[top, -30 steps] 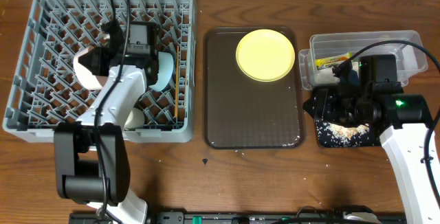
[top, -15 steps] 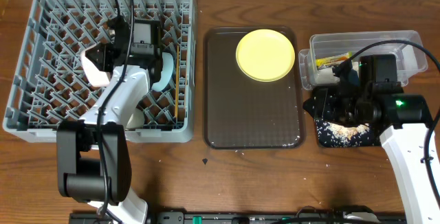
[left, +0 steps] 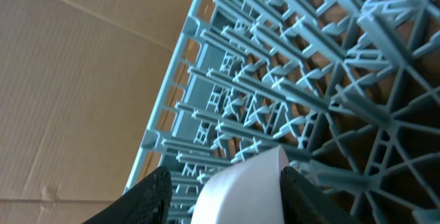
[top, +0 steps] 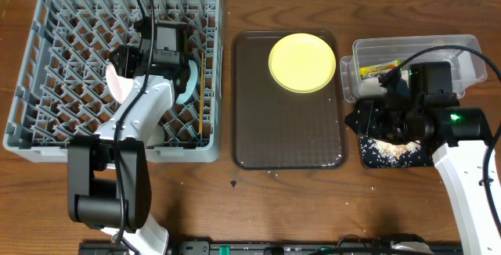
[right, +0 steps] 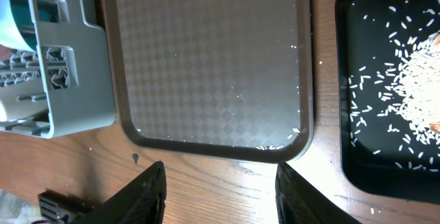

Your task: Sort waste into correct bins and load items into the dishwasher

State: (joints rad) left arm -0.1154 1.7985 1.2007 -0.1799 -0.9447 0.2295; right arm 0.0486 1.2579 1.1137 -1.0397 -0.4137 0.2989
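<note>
My left gripper [top: 127,73] is opening to let go of the white bowl [top: 117,84], which stands on edge among the pegs of the grey dish rack [top: 47,91]. In the left wrist view the bowl [left: 242,186] sits between my fingers [left: 225,202]. The light blue bowl [top: 189,80], the chopsticks [top: 205,91] and a pale cup [top: 152,134] stand in the rack. The yellow plate [top: 302,62] lies on the brown tray [top: 286,130]. My right gripper [top: 366,119] is open and empty [right: 220,196] beside the black tray [top: 368,157] holding rice scraps [top: 391,150]. The wrapper [top: 378,70] lies in the clear tub [top: 415,45].
The brown serving tray [right: 206,66] lies between the rack and the bins, with a few rice grains [right: 275,146] at its front edge. The black tray of rice [right: 392,80] is to its right. The rack's corner [right: 62,80] shows at the left.
My left gripper has turned the white bowl a little and shifted it slightly right within the rack. The right arm has not moved.
</note>
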